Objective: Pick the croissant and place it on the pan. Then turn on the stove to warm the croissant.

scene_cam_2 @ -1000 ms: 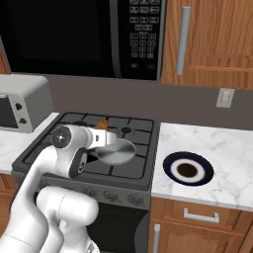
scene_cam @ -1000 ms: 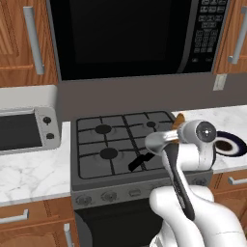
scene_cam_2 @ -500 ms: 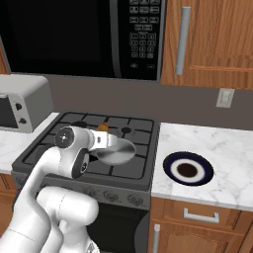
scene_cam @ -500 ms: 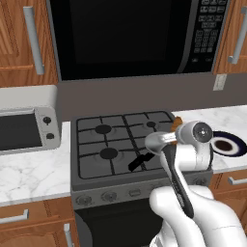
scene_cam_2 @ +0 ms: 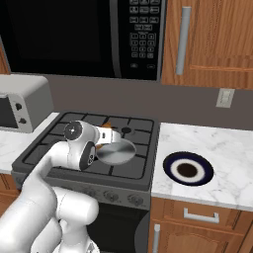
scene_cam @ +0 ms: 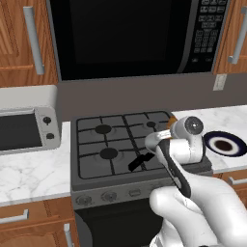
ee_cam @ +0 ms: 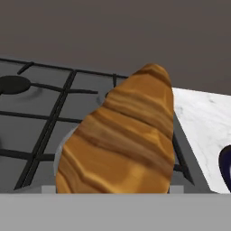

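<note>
- The croissant [ee_cam: 122, 135] sat right in front of the claw, over the pan [scene_cam_2: 116, 152].
- Its long axis stood upright, tip up.
- Whether the claw held it, I couldn't tell.

Base views flank stove [scene_cam: 120, 144] — hand view close on croissant [ee_cam: 122, 135]
</note>
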Controlling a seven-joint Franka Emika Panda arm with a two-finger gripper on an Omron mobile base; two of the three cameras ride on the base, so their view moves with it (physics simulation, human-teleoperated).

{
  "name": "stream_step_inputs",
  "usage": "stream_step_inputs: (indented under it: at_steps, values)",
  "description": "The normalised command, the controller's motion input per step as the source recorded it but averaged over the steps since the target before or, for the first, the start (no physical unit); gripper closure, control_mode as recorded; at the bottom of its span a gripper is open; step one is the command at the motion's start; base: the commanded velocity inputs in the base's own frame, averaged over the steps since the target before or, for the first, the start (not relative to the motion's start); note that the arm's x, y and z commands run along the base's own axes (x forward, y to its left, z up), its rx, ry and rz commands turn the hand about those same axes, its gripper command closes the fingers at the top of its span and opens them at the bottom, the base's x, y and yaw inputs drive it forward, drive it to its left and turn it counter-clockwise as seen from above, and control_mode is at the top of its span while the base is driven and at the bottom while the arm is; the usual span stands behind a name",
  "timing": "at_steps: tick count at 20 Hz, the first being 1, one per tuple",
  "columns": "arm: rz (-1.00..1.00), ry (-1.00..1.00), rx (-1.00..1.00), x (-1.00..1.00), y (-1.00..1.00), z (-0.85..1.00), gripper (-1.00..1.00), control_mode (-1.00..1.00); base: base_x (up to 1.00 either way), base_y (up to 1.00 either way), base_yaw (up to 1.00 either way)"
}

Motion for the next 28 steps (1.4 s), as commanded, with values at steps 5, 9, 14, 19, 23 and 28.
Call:
stream_step_inputs:
  at_steps: [5, 9, 14, 19, 23, 28]
  values:
    - [0.00, 0.01, 0.00, 0.14, -0.02, -0.11, 1.00, -1.00, 0.00, 0.00, 0.00]
    - [0.00, 0.01, 0.00, 0.11, -0.09, -0.18, 1.00, -1.00, 0.00, 0.00, 0.00]
    - [0.00, 0.00, 0.00, 0.05, -0.07, -0.21, 1.00, -1.00, 0.00, 0.00, 0.00]
    - [0.00, 0.02, 0.00, 0.08, -0.01, -0.29, 1.00, -1.00, 0.00, 0.00, 0.00]
    - [0.00, 0.02, 0.00, 0.13, 0.00, -0.31, 1.00, -1.00, 0.00, 0.00, 0.00]
    - [0.00, 0.01, 0.00, 0.17, 0.00, -0.22, 1.00, -1.00, 0.00, 0.00, 0.00]
